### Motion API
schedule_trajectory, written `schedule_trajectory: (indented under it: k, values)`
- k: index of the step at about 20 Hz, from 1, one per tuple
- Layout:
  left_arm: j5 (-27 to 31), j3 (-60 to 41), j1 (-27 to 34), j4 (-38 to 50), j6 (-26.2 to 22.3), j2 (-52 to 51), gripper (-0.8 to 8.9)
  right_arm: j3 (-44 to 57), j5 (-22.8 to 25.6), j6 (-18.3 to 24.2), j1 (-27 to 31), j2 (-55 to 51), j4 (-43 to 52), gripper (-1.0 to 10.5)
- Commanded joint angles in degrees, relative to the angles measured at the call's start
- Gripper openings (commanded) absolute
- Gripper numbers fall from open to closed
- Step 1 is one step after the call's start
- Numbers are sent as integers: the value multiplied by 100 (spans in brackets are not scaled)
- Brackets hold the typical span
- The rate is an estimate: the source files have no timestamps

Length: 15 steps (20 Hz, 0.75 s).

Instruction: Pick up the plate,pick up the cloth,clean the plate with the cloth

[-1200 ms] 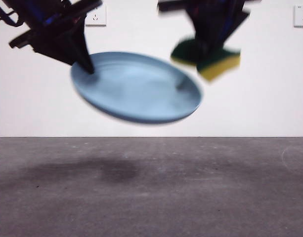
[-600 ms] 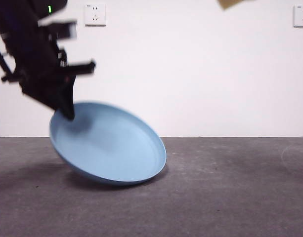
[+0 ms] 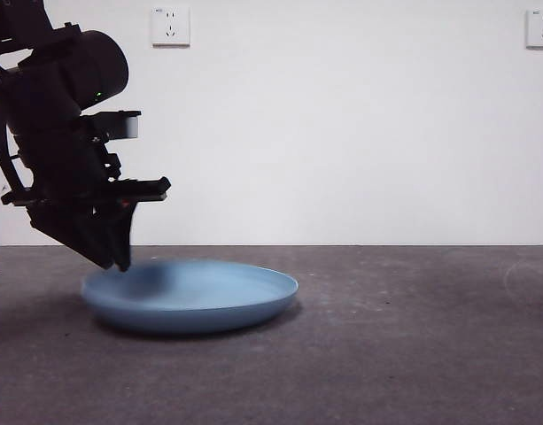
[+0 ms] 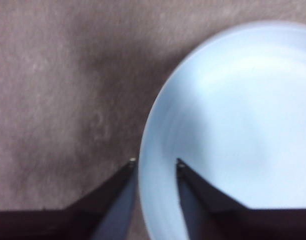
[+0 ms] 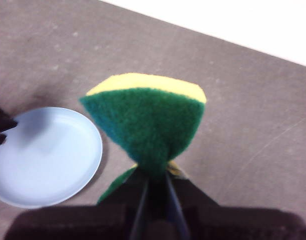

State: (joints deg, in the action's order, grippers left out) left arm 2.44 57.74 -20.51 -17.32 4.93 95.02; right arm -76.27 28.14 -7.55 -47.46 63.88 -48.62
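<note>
So the plate is lying flat on the grey counter now, after hanging tilted in the air a second ago, so the wiping looks done and it's being put down. The left gripper is straddling the rim, fingers looking loosened. The right gripper has gone up out of the front view, fingers clenching the cloth. Its fingertips are hiding behind the cloth.

The plate, round, shallow and pale blue, lies flat on the grey counter, its smooth inside facing up. The cloth (really a sponge, yellow foam under a dark green scouring layer) is held off the counter, pinched and folded at its middle.
</note>
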Motion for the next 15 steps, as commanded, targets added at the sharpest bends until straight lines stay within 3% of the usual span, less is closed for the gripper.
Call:
schedule_trajectory:
  k: [1, 5, 13, 15]
  values:
    - [-9, -24, -2, 98, -39, -48, 377, 44, -518, -59, 125, 227, 15, -16]
    - [-413, -24, -59, 42, 33, -383, 377, 44, -1180, -55, 417, 658, 17, -16]
    - [-1049, -24, -361, -437, 402, -2037, 377, 44, -1377, -44, 1049, 2573, 243, -16]
    - [-1049, -24, -461, -669, 402, -2511, 377, 44, -1843, 11, 1274, 3171, 516, -16]
